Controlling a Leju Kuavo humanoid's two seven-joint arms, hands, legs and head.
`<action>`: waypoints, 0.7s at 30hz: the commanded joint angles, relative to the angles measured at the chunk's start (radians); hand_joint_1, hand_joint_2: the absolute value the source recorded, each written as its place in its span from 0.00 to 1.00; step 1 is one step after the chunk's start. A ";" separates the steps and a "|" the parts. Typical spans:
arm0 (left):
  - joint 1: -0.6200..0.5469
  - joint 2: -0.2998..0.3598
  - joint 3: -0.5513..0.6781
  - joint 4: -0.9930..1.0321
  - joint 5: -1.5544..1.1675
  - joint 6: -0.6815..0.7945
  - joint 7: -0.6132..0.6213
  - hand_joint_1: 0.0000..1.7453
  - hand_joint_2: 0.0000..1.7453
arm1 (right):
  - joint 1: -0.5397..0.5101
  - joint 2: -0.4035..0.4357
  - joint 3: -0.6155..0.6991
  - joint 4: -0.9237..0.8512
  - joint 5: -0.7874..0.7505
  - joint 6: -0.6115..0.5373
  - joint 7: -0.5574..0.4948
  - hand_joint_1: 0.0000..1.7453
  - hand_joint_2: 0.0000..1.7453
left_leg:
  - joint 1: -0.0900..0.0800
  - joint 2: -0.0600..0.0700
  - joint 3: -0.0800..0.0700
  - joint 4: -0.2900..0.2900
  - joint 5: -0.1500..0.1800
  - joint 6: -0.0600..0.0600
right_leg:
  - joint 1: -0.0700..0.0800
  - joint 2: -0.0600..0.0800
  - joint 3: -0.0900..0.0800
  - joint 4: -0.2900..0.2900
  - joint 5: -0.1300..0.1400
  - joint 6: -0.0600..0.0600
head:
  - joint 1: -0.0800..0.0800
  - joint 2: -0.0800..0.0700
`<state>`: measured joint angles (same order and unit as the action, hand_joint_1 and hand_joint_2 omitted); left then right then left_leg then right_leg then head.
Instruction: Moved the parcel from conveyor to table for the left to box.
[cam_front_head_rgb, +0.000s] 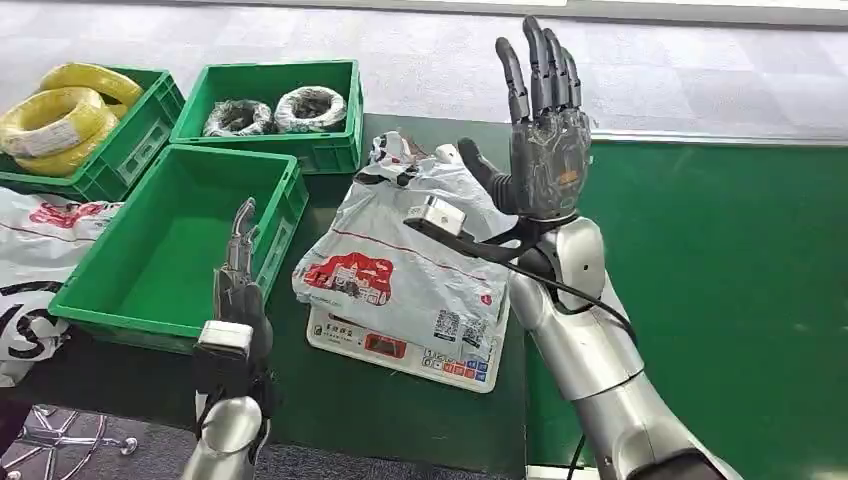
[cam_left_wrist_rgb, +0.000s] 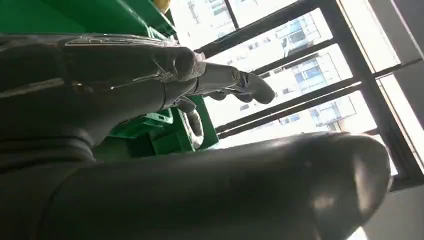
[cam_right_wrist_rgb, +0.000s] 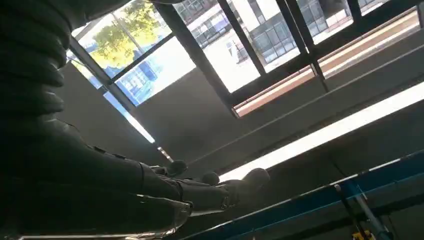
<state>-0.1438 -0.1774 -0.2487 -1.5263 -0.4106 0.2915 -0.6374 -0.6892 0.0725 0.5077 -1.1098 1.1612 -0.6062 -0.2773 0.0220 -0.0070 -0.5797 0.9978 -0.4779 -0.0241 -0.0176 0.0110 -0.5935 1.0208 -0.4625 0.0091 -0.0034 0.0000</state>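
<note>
The parcel (cam_front_head_rgb: 400, 270), a white plastic mailer bag with red print and labels, lies on a flat white scale (cam_front_head_rgb: 400, 352) on the dark table, between the green conveyor and the empty green bin (cam_front_head_rgb: 165, 240). My right hand (cam_front_head_rgb: 543, 125) is raised above the parcel's right side, fingers straight and spread, holding nothing. My left hand (cam_front_head_rgb: 240, 285) stands low at the front of the table, just left of the parcel and beside the empty bin's wall, fingers straight, empty. In the left wrist view my left hand (cam_left_wrist_rgb: 150, 80) stretches out along the green bin (cam_left_wrist_rgb: 165, 132).
The green conveyor belt (cam_front_head_rgb: 720, 290) runs along the right. At the back stand a green crate (cam_front_head_rgb: 275, 100) with grey coils and another crate (cam_front_head_rgb: 130, 140) with yellow coils. More white mailer bags (cam_front_head_rgb: 35, 260) lie at the far left.
</note>
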 joint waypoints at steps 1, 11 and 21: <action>-0.182 0.032 -0.032 0.063 -0.244 0.044 0.135 0.00 1.00 | 0.249 -0.046 -0.128 -0.305 -0.063 -0.089 -0.056 0.00 1.00 | 0.001 -0.010 -0.001 -0.001 0.002 0.001 | 0.001 -0.011 0.002 -0.002 -0.001 -0.001 | 0.000 0.000; -0.169 0.033 -0.032 0.065 -0.241 0.046 0.135 0.00 1.00 | 0.231 -0.036 -0.132 -0.292 -0.062 -0.082 -0.058 0.00 1.00 | 0.000 -0.001 0.001 -0.001 0.001 0.001 | 0.000 -0.002 0.001 -0.001 0.000 -0.001 | 0.000 0.000; -0.607 0.002 -0.175 0.536 -0.553 -0.005 0.320 0.00 1.00 | 0.472 0.024 -0.208 -0.462 -0.239 -0.083 -0.162 0.00 1.00 | 0.001 -0.014 -0.002 0.000 0.003 0.001 | 0.001 -0.015 0.003 -0.001 0.000 -0.001 | 0.000 0.000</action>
<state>-0.4143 -0.1633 -0.2888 -1.4216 -0.8062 0.3097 -0.4035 -0.3569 0.0683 0.3578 -1.4756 0.9841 -0.6497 -0.4040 0.0222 -0.0126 -0.5802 0.9980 -0.4770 -0.0237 -0.0174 0.0054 -0.5926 1.0206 -0.4623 0.0094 -0.0030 0.0000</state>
